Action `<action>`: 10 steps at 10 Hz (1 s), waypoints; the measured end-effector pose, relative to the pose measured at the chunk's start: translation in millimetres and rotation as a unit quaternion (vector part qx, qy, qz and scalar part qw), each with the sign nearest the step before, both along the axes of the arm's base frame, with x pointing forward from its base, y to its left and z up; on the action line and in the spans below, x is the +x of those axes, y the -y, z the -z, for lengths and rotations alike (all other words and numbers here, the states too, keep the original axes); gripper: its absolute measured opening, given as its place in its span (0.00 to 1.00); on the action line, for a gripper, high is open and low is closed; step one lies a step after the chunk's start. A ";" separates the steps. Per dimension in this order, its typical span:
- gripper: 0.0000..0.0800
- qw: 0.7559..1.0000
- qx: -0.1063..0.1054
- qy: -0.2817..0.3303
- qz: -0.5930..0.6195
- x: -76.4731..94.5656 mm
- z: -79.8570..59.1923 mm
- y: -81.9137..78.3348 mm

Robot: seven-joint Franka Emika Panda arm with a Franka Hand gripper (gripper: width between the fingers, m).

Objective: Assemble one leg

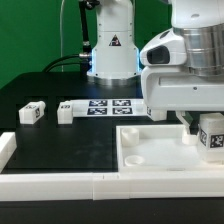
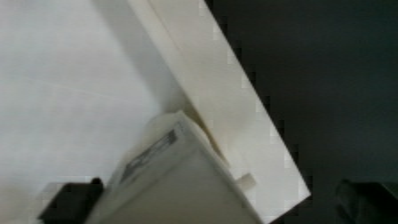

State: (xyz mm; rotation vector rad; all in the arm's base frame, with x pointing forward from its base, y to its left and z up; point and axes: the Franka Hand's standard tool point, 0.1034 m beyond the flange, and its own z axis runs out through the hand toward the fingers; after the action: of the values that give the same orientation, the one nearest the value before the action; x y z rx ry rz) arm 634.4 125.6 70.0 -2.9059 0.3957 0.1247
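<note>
Leg [image 1: 212, 138] sits directly under the gripper [image 1: 204, 124] at the exterior view's right edge. Its tag face is toward the camera, and it is over the near right corner of the white panel [image 1: 150, 150]. The wrist view agrees: the leg [image 2: 178, 172] lies between the two dark fingers [image 2: 71, 200], with its end close against the panel's raised rim [image 2: 214, 80].

Grip: I cannot tell whether the fingers are clamped on it. The wrist view shows a strip of dark table [image 2: 329, 100] between the leg and one finger, and the exterior frame cuts off that side. I read it as either carried or merely straddled.

Why here: my judgement is that the corner is the mounting spot and the leg is lined up on it. I can make out no hole or thread.

Edges and room:
- The rim runs just beside the leg, so any sideways slip toward it would catch.
- On the panel side the floor is flat and open; beyond the rim is bare black table.
- Two spare legs [image 1: 32, 113] [image 1: 65, 112] lie well apart at the far left.
- The marker board [image 1: 110, 105] lies between the spare legs and the arm.
- A white rail [image 1: 60, 185] lines the near edge.

None of these crowd the gripper. I cannot judge the room to the right past the frame edge.
</note>
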 end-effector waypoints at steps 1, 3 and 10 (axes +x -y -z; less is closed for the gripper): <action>0.81 0.998 -0.003 0.017 -0.061 1.0 0.8 1.0; 0.81 0.992 -0.001 0.028 -0.124 2.4 1.9 8.8; 0.36 0.991 -0.003 0.031 -0.130 3.2 2.1 11.2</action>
State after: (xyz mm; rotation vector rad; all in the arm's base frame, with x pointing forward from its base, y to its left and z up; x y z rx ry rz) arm 637.7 114.4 67.9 -2.9447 0.0052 0.0721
